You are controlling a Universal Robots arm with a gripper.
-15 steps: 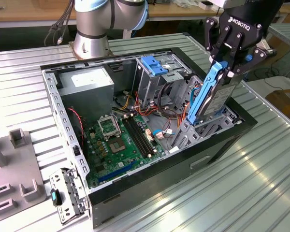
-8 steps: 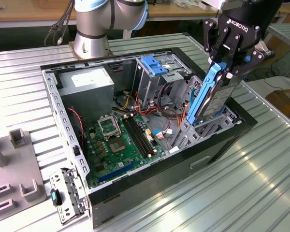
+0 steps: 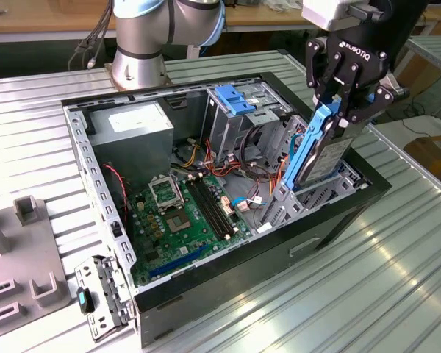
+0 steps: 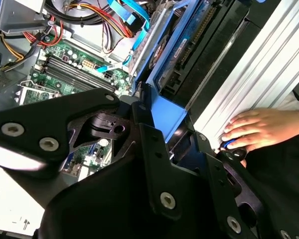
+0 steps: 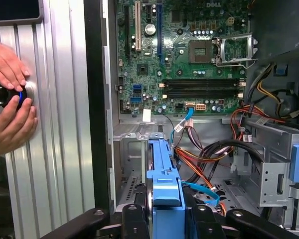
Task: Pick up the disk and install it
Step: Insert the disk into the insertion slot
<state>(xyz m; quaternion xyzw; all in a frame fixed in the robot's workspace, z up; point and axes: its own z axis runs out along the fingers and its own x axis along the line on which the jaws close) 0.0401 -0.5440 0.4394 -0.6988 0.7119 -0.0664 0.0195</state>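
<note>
one disk [image 3: 317, 151], clamped edge-up between jaws

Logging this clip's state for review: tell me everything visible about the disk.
The disk is a flat, dark grey slab in a bright blue carrier frame that looks like plastic. The gripper is shut on its upper end and holds it on edge, tilted. Its lower end reaches into the open computer case among the metal drive bays at the exterior view's right. Whether it touches or sits in a bay cannot be told.
</note>
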